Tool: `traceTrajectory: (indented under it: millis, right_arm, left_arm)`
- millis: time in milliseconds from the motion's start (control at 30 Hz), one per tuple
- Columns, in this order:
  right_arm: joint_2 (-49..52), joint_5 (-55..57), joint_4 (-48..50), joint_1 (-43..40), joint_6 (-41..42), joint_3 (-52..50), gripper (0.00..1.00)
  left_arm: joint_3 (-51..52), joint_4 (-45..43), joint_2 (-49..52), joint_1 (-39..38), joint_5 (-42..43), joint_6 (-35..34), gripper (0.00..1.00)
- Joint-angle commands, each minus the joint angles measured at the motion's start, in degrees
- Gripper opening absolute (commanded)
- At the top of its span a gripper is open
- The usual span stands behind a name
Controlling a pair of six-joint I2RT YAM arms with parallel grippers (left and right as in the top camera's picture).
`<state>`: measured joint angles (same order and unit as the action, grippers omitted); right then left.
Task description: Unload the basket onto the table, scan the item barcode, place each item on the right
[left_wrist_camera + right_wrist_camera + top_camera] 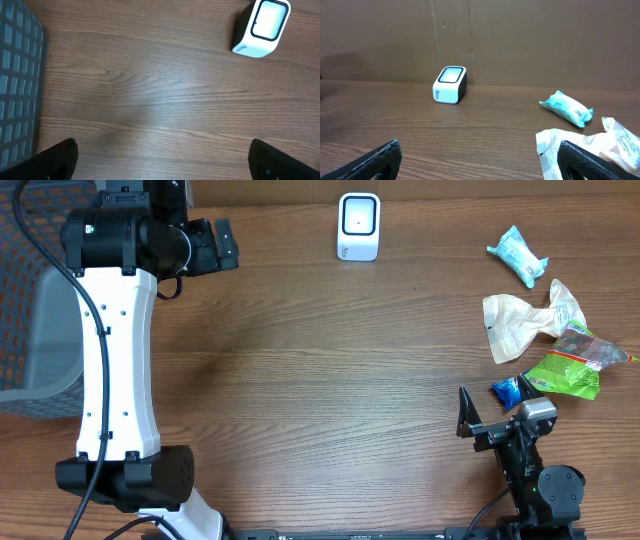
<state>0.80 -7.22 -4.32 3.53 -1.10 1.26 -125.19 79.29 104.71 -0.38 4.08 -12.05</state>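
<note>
Packets cluster at the right of the wooden table (pixel 320 370) in the overhead view: a teal packet (pixel 518 256), a crumpled cream wrapper (pixel 525 322), a green packet (pixel 565 372) and a small blue packet (pixel 507 391), the last just beside the right gripper (pixel 497 405). The white barcode scanner (pixel 359 226) sits at the far edge. The left gripper (pixel 226 244) hangs near a grey basket (pixel 40 310).

Left wrist view: fingers (pixel 55 160) spread wide, holding nothing, above bare wood, the scanner ahead to the right.

Right wrist view: jaws fully apart and empty, the scanner far ahead, the teal packet and cream wrapper to the right.
</note>
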Motion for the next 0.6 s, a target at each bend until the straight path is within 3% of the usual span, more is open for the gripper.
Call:
traceTrajectory:
  millis: [0,133,400,567]
  right_arm:
    - [-0.63,0.04,0.37,0.42,-0.24,-0.81,1.00]
    - [-0.63,0.04,0.37,0.42,-0.24,-0.81,1.00]
    - [-0.63,0.04,0.37,0.42,-0.24,-0.81,1.00]
    - [-0.63,0.04,0.37,0.42,-0.24,-0.81,1.00]
  left_arm:
    - [-0.15,-0.55,-4.00,-0.92,-3.56,1.68,1.00]
    - [7.58,-9.99,-10.40,-3.19,-4.87,8.35,1.00]
    - [51.47,-54.55,-33.77,-3.98,3.26,16.70,1.00]
    - [75.87,-70.20,-48.85,-2.25,3.39,18.34,1.00]
